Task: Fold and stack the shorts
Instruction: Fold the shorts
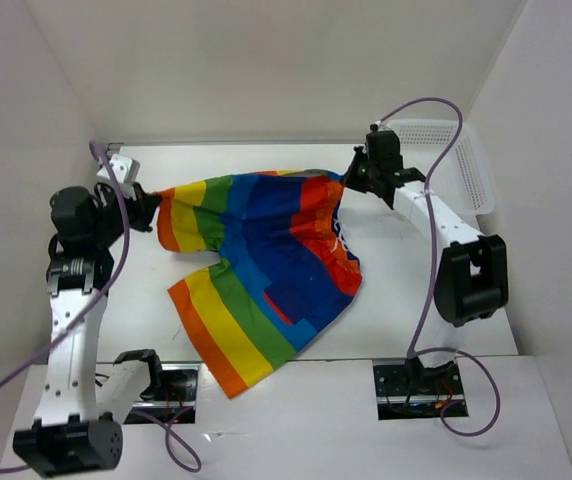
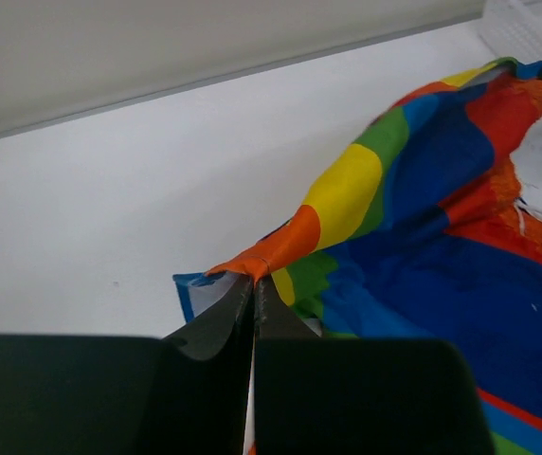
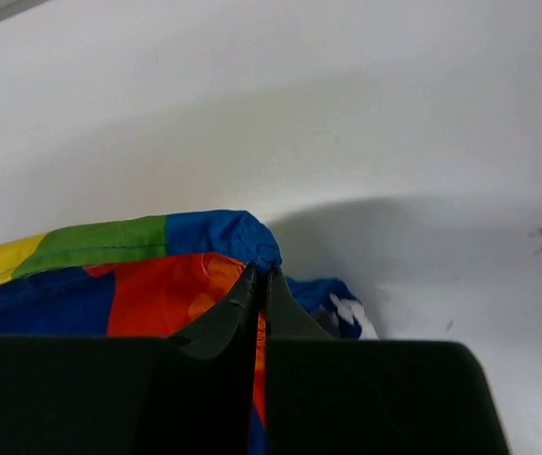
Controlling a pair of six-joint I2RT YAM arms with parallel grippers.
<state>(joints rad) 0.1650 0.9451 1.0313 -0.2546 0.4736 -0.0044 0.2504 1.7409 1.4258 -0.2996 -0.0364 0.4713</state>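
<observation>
Left gripper point(image 2: 254, 281) pinches the shorts point(image 1: 266, 250) at their left corner; right gripper point(image 3: 261, 272) pinches their right corner, cloth spread between them.

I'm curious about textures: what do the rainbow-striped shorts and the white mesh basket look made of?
The rainbow-striped shorts look like thin, matte fabric: they sag and wrinkle where pinched. The white mesh basket looks like stiff moulded plastic: its even lattice walls hold their shape; its finish is hard to judge.
</observation>
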